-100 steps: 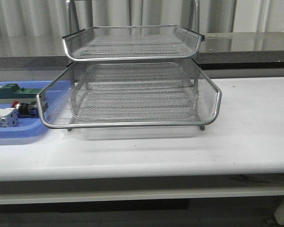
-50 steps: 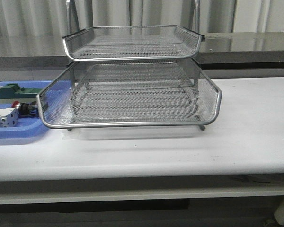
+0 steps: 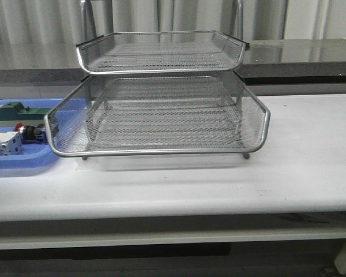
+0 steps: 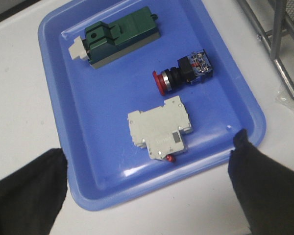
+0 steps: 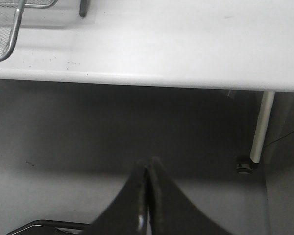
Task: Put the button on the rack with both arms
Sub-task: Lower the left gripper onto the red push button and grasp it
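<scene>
The button (image 4: 181, 76), with a red mushroom head and black collar, lies on its side in the blue tray (image 4: 88, 161). In the front view the button (image 3: 24, 131) sits just left of the rack (image 3: 161, 151), a silver wire-mesh stand in the middle of the table. My left gripper (image 4: 148, 161) hovers above the tray's near edge, open wide and holding nothing, with the button beyond its fingers (image 4: 29, 191). My right gripper (image 5: 148, 162) is shut and empty, just past the table's front edge over the floor. Neither arm shows in the front view.
A green flat component (image 4: 118, 35) and a white switch block (image 4: 159, 128) share the blue tray (image 3: 17, 164) with the button. A rack leg (image 4: 279, 54) stands right beside the tray. A rack corner (image 5: 10, 34) and a table leg (image 5: 261, 127) show in the right wrist view.
</scene>
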You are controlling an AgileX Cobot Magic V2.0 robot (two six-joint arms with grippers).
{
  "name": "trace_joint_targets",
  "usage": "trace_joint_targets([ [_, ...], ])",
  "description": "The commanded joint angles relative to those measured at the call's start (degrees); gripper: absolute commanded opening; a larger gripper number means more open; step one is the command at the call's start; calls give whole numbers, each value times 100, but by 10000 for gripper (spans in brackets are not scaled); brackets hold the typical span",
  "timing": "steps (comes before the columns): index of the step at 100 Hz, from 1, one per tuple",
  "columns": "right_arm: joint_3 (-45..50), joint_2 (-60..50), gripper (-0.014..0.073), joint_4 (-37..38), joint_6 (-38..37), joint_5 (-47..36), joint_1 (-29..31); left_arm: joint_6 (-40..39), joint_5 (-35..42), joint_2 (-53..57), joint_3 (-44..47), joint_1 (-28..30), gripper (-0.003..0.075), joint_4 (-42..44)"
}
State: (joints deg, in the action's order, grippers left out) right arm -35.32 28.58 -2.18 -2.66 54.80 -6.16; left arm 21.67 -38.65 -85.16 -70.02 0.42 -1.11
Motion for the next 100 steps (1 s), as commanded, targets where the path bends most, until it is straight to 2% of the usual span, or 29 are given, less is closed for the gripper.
trace_joint_targets([
  [1, -151, 13, -67, 54, 9, -337, 2, 545, 358, -76, -420, 14, 631, -231],
  [14, -151, 13, -67, 54, 9, -337, 2, 1233, 63, -622, -992, 14, 631, -437],
  [45, -151, 13, -67, 54, 9, -337, 2, 2488, -1446, -2442, -2981, 0, 631, -700],
  [68, -151, 13, -67, 54, 9, -337, 2, 2981, -1746, -3299, -3937, -122, 630, -702],
  [100, -151, 13, -67, 54, 9, -337, 2, 3141, -1760, -4006, -4275, -199, 630, -691],
])
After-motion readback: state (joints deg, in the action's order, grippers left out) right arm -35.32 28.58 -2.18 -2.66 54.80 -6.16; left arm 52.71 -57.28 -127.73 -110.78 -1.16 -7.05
